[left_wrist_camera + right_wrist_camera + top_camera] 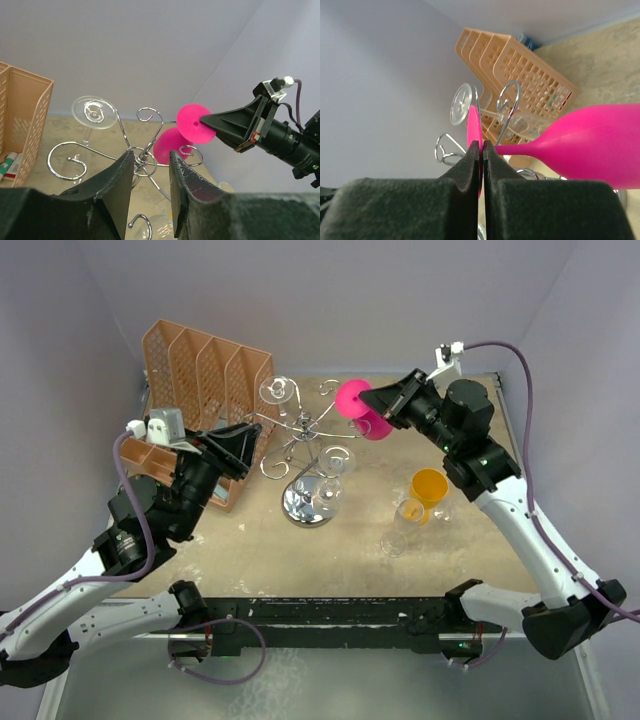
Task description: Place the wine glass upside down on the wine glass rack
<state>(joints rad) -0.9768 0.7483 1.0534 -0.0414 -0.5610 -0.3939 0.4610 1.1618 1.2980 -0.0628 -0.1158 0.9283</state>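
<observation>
An orange plastic file organizer [205,375] stands at ten o'clock on the beige table [480,550], close to the back wall. At about four o'clock from the table's middle is a yellow cup [429,485]. A clear wine glass [400,528] is just beside it, at its seven o'clock.

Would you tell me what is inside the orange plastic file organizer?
In the left wrist view, small white, green and red items lie in one slot of the orange plastic file organizer, too cropped to identify. From above, the left arm covers its front.
</observation>
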